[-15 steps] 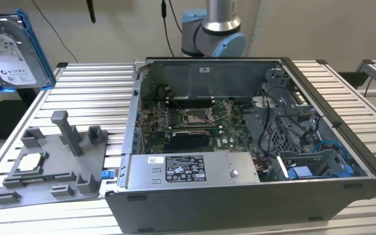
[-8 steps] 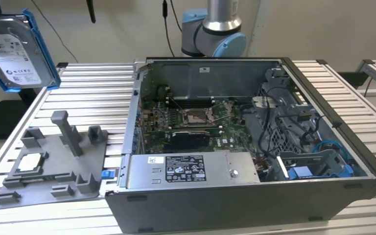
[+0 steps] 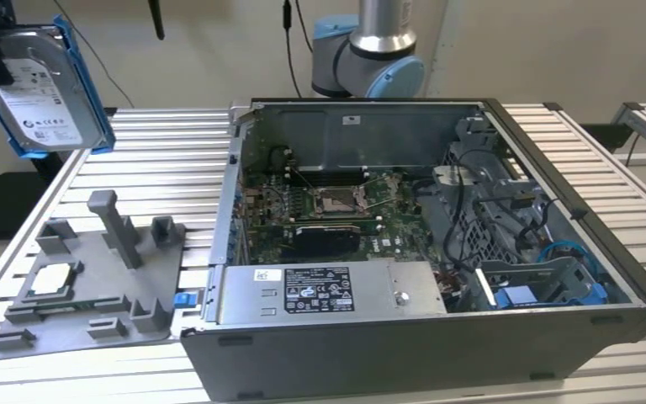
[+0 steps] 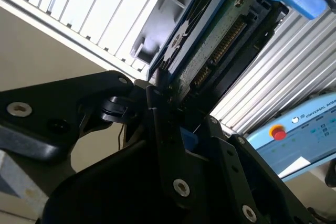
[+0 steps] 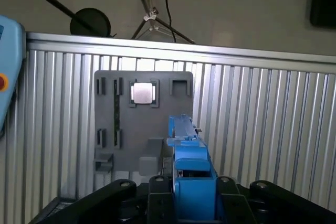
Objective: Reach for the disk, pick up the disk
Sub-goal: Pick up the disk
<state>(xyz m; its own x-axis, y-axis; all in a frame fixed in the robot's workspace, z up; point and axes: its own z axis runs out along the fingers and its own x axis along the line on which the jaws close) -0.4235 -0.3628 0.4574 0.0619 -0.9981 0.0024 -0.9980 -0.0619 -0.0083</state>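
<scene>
Nearest in the exterior view is the open case (image 3: 413,337); the disk (image 3: 45,88) hangs well apart from it at the upper left of the frame, label out, long axis near upright, clear of the counter (image 3: 166,143) and the grey fixture (image 3: 87,286). In the second wrist view the gripper (image 4: 181,111) is clenched on one end of the disk, which runs lengthwise away from it. In the first wrist view the disk stands edge-on between the jaws, the fixture and its chip (image 5: 142,92) on the counter beyond.
</scene>
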